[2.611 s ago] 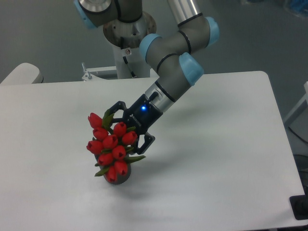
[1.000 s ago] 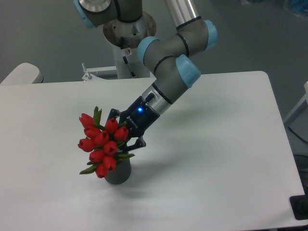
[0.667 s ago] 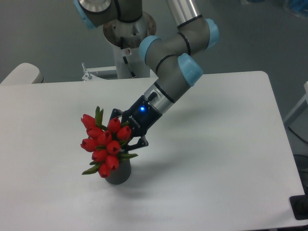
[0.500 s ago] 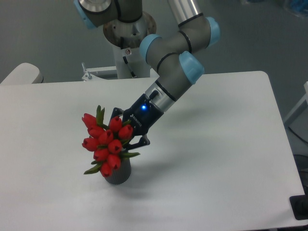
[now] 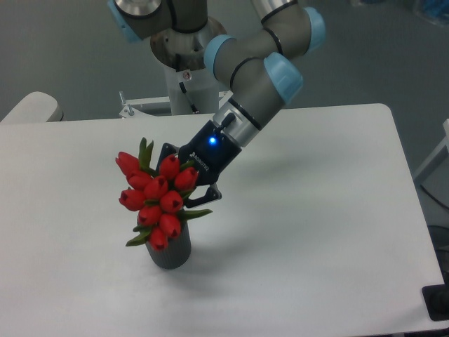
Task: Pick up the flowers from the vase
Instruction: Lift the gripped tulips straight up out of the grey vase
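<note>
The flowers (image 5: 154, 196) are a tight bunch of red tulip buds with green leaves, tilted to the upper left. My gripper (image 5: 184, 184) is shut on the bunch from the right, its black fingers half hidden behind the buds. The vase (image 5: 170, 251), a small dark grey cylinder, stands upright on the white table directly under the bunch. The lowest buds overlap the vase's rim in this view, and the stems are hidden, so I cannot tell whether they are still inside it.
The white table (image 5: 316, 210) stretches to the right and front. The arm's base column (image 5: 186, 84) stands at the table's back edge. A pale rounded object (image 5: 28, 109) sits at the far left beyond the table.
The gripper closed on the bunch and has lifted it a little up and to the right. More of the vase shows below the buds than before.
</note>
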